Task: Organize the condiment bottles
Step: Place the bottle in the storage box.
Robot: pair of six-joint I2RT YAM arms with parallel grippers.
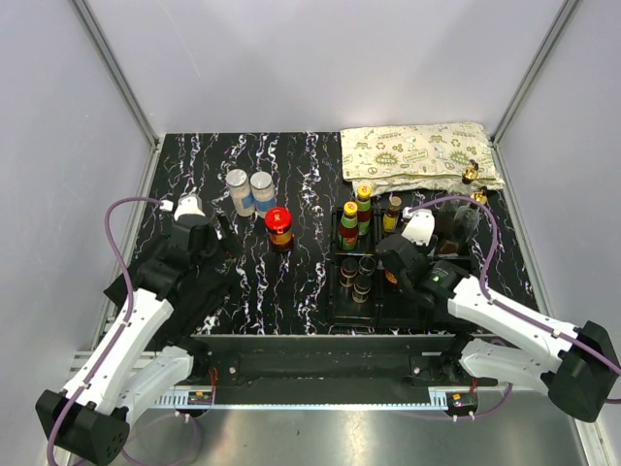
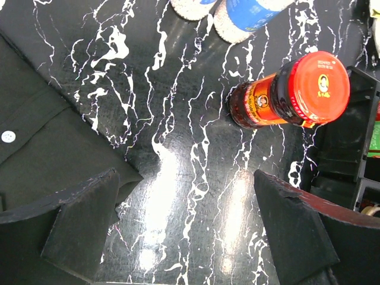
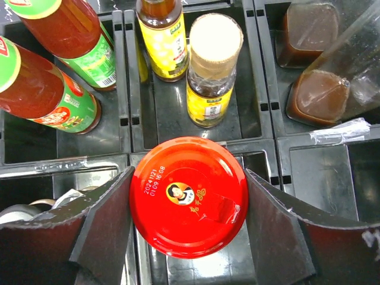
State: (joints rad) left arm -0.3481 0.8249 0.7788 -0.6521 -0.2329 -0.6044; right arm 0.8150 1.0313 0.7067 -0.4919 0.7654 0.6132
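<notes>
Right gripper point(image 3: 189, 173) is clamped on a red-lidded jar point(image 3: 189, 202), with fingers point(image 3: 101, 231) flat against both sides of the lid. The jar is upright, its long axis runs straight down from the claw, and the lid faces the wrist cam. It sits over a near-row cell of the black tray point(image 3: 264, 107), the cell just in front of the one with the two yellow-label bottles point(image 3: 211, 83). The green-label sauces point(image 3: 59, 101) are behind-left and the clear bottles point(image 3: 317, 89) of brown liquid are behind-right. We can't see the jar's base, so we can't tell whether it's seated on the cell floor. We judge the fit as tight: the lid nearly spans the cell and the fingers sit right at the dividers, so lowering or letting go looks like a straight vertical move with no sideways drift. Left gripper point(image 2: 185, 178) is spread wide, grasping nothing, over the bare marble table point(image 2: 178, 119). A second red jar point(image 2: 291, 89) stands upright ahead and to the right of that claw, near the tray's left edge, with two shakers point(image 1: 250, 186) beyond it. The black cloth point(image 2: 35, 119) lies on the claw's left, away from the approach. From the top view, the left arm is the nearer one for that jar, and the table between them looks open.
</notes>
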